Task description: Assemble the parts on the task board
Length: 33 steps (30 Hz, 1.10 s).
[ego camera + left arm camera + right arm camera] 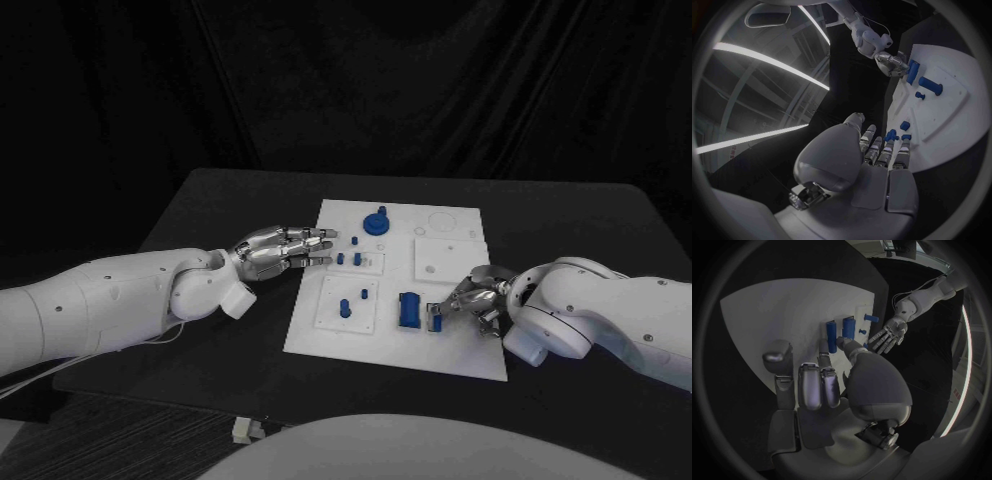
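The flat white rectangular task board (454, 350) lies in the middle of the head view on the matte black table (216, 210), running from the centre down toward the lower right. On it stand and lie several small blue plastic parts: a round blue knob-like piece (376, 221) near the board's upper edge, two short blue pegs (349, 258) just left of centre, a slim blue pin and a small blue stub (353, 300) in the lower-left panel, and a taller blue rectangular block (410, 311) at lower centre. The left hand (274, 250), silver and many-fingered on its white arm, comes in from the left of the frame and hangs at the board's left edge with its fingers stretched out side by side toward the two pegs, holding nothing; in the left wrist view the fingertips (891, 145) lie just beside a blue peg (891, 135), and whether they touch it is hard to tell. The right hand (476, 298) reaches in from the right of the frame and sits over the board's lower-right part, just right of the rectangular block, with its fingers curled downward. In the right wrist view its fingers (811, 385) point at the white board (773, 315), and the thumb tip (845, 344) lies against the lower end of a blue bar (831, 335), with a second blue block (847, 326) just beside it; a firm hold cannot be made out.
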Each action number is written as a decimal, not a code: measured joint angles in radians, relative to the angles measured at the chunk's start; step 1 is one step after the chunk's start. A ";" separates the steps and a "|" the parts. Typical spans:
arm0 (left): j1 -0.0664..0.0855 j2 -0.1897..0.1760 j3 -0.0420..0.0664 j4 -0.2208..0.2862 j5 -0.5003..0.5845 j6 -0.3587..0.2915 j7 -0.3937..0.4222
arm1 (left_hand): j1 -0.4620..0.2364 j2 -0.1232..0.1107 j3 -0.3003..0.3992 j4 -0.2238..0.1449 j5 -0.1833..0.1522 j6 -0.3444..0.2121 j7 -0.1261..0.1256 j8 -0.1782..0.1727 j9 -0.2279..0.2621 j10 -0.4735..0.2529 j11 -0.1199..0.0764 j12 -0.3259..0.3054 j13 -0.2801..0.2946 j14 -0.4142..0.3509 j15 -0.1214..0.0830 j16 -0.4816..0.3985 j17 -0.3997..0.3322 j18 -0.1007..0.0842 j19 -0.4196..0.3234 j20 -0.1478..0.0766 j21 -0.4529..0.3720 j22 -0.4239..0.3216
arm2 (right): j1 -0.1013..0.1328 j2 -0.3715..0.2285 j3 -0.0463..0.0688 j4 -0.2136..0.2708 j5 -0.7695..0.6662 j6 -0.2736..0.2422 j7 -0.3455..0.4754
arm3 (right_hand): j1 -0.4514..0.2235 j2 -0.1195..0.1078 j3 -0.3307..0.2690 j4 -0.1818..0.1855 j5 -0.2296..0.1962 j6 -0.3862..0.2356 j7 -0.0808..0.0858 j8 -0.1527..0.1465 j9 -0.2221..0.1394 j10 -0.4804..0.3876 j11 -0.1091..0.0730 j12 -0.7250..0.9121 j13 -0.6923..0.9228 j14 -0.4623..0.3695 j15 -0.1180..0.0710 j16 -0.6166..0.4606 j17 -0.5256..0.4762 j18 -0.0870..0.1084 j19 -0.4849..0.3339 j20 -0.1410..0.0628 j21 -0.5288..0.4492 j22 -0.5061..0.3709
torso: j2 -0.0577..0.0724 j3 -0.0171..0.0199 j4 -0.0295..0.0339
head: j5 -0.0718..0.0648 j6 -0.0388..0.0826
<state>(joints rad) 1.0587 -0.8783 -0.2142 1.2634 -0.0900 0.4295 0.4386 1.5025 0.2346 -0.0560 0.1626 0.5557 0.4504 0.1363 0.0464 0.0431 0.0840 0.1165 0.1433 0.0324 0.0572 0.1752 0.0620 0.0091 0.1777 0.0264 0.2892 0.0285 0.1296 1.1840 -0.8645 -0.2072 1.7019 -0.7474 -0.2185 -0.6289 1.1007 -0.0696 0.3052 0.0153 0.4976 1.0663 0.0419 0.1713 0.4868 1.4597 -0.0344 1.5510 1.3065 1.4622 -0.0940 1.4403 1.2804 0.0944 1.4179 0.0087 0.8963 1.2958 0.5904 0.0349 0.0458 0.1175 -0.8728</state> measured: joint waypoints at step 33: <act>-0.001 0.002 0.000 -0.001 0.000 0.005 -0.004 | -0.001 -0.001 0.000 0.000 0.000 0.000 0.000 0.000 0.000 0.000 0.000 0.000 0.000 0.000 0.000 0.000 0.000 0.000 0.000 0.000 0.000 0.000 | -0.002 0.005 0.001 -0.006 -0.014 0.017 0.000 | -0.029 0.002 0.020 0.020 -0.070 0.008 -0.008 0.024 0.065 0.005 -0.005 0.000 0.000 0.000 0.000 0.000 0.000 0.000 0.000 0.000 -0.015 0.000 | 0.000 0.0002 0.0001 | -0.002 0.000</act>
<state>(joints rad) 1.0575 -0.8760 -0.2142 1.2620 -0.0901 0.4347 0.4349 1.5019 0.2340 -0.0560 0.1625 0.5558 0.4505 0.1364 0.0464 0.0431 0.0840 0.1165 0.1433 0.0324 0.0572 0.1752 0.0620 0.0091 0.1776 0.0265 0.2892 0.0285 0.1296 1.1821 -0.8593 -0.2064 1.6962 -0.7609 -0.2019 -0.6289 1.0720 -0.0671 0.3257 0.0358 0.4279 1.0740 0.0341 0.1956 0.5519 1.4648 -0.0395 1.5510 1.3064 1.4624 -0.0942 1.4403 1.2804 0.0944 1.4181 0.0088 0.8816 1.2958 0.5905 0.0351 0.0459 0.1160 -0.8728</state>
